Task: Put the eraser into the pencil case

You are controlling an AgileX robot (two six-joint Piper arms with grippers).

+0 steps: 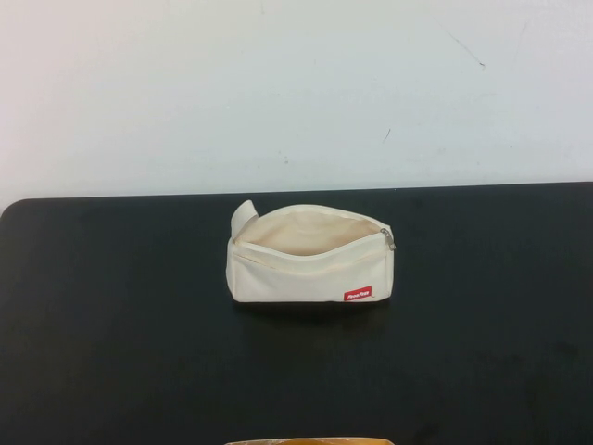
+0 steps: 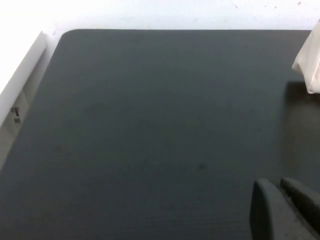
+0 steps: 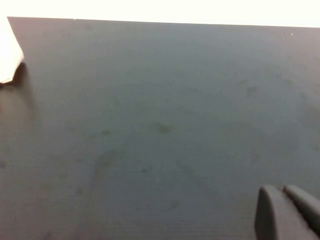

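Note:
The pencil case (image 1: pixel 310 255) is a cream-white zip pouch with a red label. It lies at the middle of the black table (image 1: pixel 111 324), and its zipper is open along the top. One of its corners shows in the left wrist view (image 2: pixel 310 65) and one in the right wrist view (image 3: pixel 9 55). The eraser is not visible in any view. My left gripper (image 2: pixel 280 186) hovers over bare table to the left of the pouch, fingers together and empty. My right gripper (image 3: pixel 282 192) hovers over bare table to the right of the pouch, fingers together and empty. Neither gripper shows in the high view.
A white wall (image 1: pixel 296 83) stands behind the table's far edge. A tan-yellow strip (image 1: pixel 310 441) shows at the near edge of the high view; I cannot tell what it is. A white ledge (image 2: pixel 22 65) runs beside the table's left edge.

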